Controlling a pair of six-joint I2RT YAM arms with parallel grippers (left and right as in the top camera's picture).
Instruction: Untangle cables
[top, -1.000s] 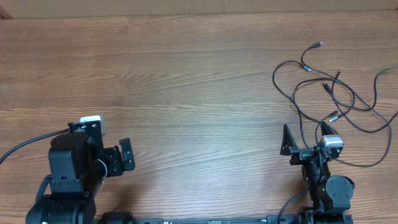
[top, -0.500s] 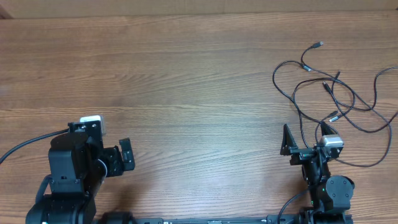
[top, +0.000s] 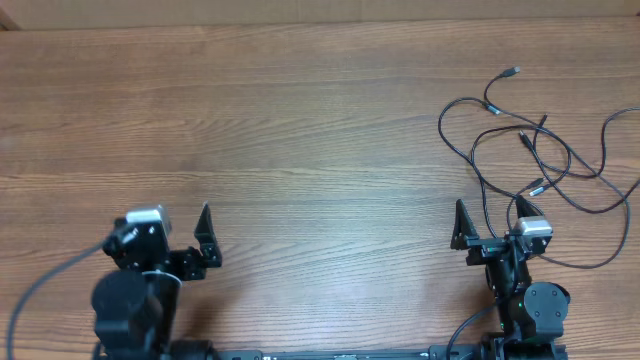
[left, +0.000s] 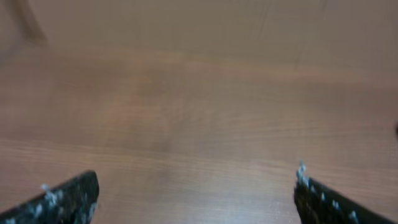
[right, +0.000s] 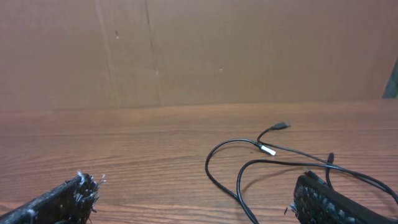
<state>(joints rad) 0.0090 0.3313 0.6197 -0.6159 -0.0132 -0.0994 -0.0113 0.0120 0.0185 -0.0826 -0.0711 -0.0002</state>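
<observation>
Both of my grippers are spread wide and hold nothing. The left gripper (top: 178, 240) hangs over bare table (top: 300, 130), well apart from the work, while the right gripper (top: 490, 225) sits just short of the cables (top: 537, 152). They sprawl in loose, overlapping loops on the right side of the table, the nearest loop running close beside my right fingers. From the right wrist I see a silver-tipped plug (right: 268, 150) and a dark one beyond it, both lying free. I judge the step in hand to be the first reach, and it goes best if I take one strand near a free end, not at a crossing where two cords would get pinched together. I should come down low and flat, close on that single cord, then draw it outward along its own run. My left gripper could pin the rest, though it is far off for now.
</observation>
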